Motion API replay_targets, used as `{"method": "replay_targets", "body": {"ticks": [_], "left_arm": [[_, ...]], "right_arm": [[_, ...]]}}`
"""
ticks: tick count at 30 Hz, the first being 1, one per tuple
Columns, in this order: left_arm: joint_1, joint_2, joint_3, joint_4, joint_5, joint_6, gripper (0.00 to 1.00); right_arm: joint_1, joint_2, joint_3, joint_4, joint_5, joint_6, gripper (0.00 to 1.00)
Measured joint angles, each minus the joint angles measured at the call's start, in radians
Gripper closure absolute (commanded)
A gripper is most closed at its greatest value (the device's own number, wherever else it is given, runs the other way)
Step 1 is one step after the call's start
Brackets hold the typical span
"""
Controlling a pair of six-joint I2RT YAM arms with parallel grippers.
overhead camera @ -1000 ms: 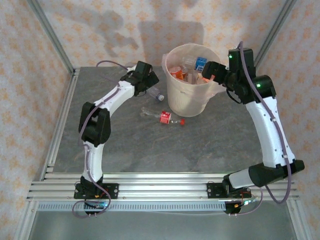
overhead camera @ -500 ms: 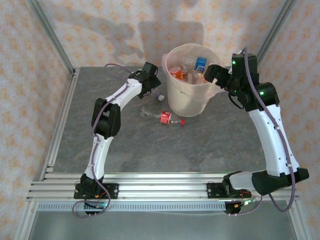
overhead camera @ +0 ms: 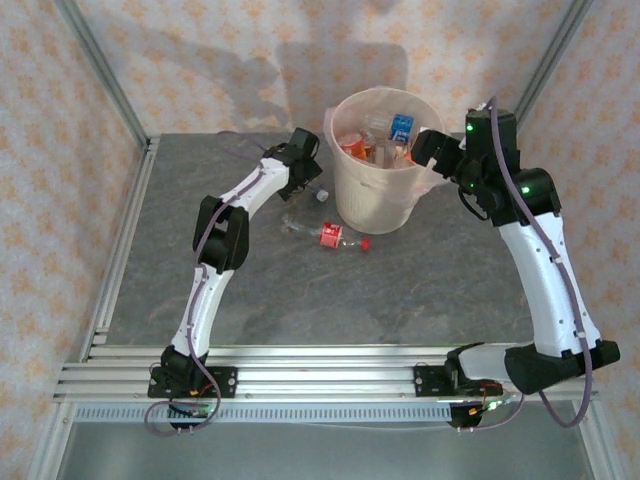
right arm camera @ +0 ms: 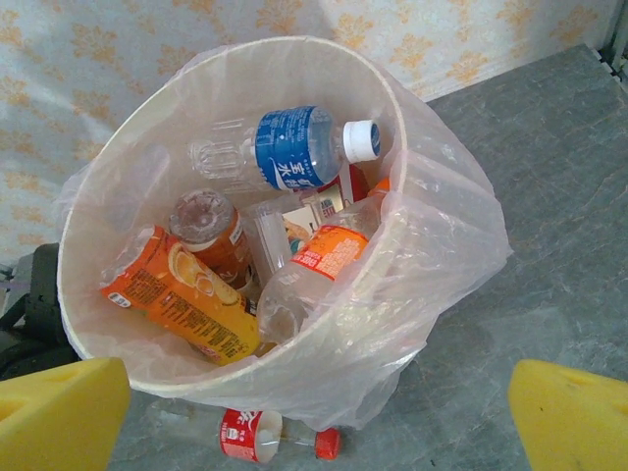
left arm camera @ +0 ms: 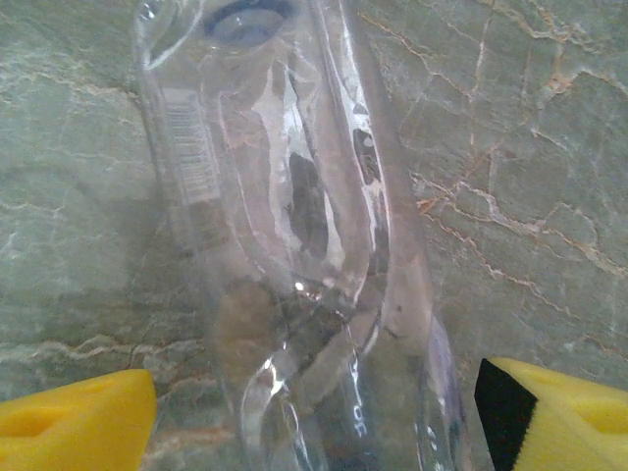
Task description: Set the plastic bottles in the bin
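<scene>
A clear crushed plastic bottle (left arm camera: 294,245) lies on the grey table just left of the bin (overhead camera: 375,205). My left gripper (left arm camera: 314,417) is down over it, one yellow fingertip on each side and a small gap to each, open. In the top view the left gripper (overhead camera: 306,178) hides most of that bottle. A red-labelled bottle (overhead camera: 335,236) with a red cap lies in front of the bin. My right gripper (overhead camera: 428,148) hovers open at the bin's right rim, nothing between its fingers. The bin (right arm camera: 235,44) holds several bottles, among them a blue-labelled one (right arm camera: 294,147) and an orange one (right arm camera: 182,304).
The bin's pinkish bag (right arm camera: 442,235) hangs loosely over the rim on the right side. Patterned walls and metal frame posts (overhead camera: 100,70) close off the table at the back and sides. A rail (overhead camera: 330,375) runs along the near edge.
My left arm has stretched further toward the bin and lowered its gripper over the clear bottle, its fingers narrowing. My right gripper has drawn back slightly to the right from over the bin.
</scene>
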Motion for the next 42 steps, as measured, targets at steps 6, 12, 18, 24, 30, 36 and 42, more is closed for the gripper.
{"method": "replay_targets", "body": {"ticks": [6, 12, 18, 24, 30, 36, 42], "left_arm": [[0.012, 0.043, 0.035, -0.017, 0.000, -0.023, 0.25], [0.019, 0.071, 0.081, -0.029, 0.006, -0.049, 0.37], [0.029, 0.075, 0.095, -0.023, 0.014, -0.068, 0.52], [0.051, 0.073, 0.114, -0.016, 0.015, -0.043, 0.58], [0.087, 0.008, 0.114, -0.018, -0.023, 0.068, 0.58], [0.109, -0.210, 0.116, -0.017, -0.089, 0.292, 0.58], [0.107, -0.417, 0.154, 0.013, -0.083, 0.558, 0.58]], "right_arm": [[0.000, -0.001, -0.003, 0.000, 0.007, 0.000, 0.01], [0.000, -0.001, -0.006, 0.000, 0.024, 0.000, 0.01], [0.000, -0.001, -0.006, 0.000, 0.033, 0.000, 0.01], [0.000, -0.003, -0.006, 0.000, 0.037, 0.000, 0.01], [0.000, -0.010, -0.006, 0.000, 0.036, 0.000, 0.01], [0.000, -0.023, -0.008, 0.000, 0.031, 0.000, 0.01], [0.000, -0.048, -0.044, 0.021, 0.022, 0.000, 0.01]]}}
